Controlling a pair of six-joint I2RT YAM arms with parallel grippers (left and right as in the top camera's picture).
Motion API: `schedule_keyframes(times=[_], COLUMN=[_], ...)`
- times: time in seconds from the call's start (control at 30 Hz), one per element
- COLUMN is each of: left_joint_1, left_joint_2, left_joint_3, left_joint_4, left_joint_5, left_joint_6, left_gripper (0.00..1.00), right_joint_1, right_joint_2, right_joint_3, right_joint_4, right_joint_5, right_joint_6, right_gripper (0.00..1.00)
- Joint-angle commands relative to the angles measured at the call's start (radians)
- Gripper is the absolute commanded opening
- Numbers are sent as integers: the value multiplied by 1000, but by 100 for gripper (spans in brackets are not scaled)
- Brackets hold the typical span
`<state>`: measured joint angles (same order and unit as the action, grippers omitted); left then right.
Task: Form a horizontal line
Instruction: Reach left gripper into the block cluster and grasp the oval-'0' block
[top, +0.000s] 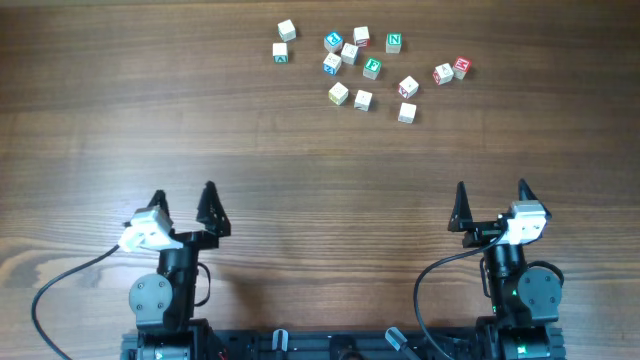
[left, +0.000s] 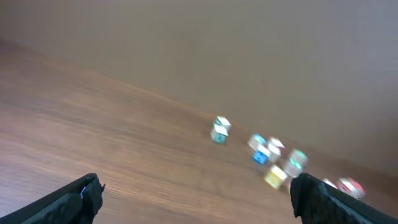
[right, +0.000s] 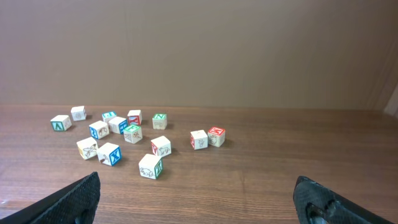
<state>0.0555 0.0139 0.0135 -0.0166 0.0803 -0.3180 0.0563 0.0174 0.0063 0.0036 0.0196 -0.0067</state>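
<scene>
Several small lettered wooden cubes lie scattered at the far side of the table (top: 372, 68). No bar of three pale cubes is in view. Cubes with pale tops lie loose at the near edge of the scatter (top: 339, 93), (top: 363, 100), (top: 406, 112). My left gripper (top: 184, 192) is open and empty near the front edge, far from the cubes; its wrist view is blurred (left: 196, 190). My right gripper (top: 492, 187) is open and empty at the front right (right: 198, 183). The nearest cube (right: 150, 166) sits well ahead of it.
The cubes rest on a brown wooden table (top: 300, 150). Two cubes (top: 283, 42) lie apart at the left of the scatter and two red-lettered ones (top: 452, 70) at its right. A plain wall (right: 199, 50) rises behind the table.
</scene>
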Motion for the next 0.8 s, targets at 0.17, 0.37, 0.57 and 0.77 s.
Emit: schedule_keyframes(times=[0.17, 0.37, 0.57, 0.77], left_joint_1=[7, 7, -69, -266], left_joint_2=[209, 710, 1114, 1403], left_joint_3=[343, 772, 1173, 1379], left_joint_4=[-75, -115, -347, -430], left_joint_5=[210, 396, 472, 249], left_joint_6=[84, 83, 180, 306], left_gripper=[100, 100, 100, 100], right_joint_1=[3, 3, 3, 3], right_joint_2=[-1, -1, -1, -1], right_joint_3=[-1, -1, -1, -1], right_joint_4=[3, 3, 3, 3], right_joint_5=[-8, -8, -8, -8], right_joint_6=[-18, -18, -18, -18], right_gripper=[100, 100, 100, 100])
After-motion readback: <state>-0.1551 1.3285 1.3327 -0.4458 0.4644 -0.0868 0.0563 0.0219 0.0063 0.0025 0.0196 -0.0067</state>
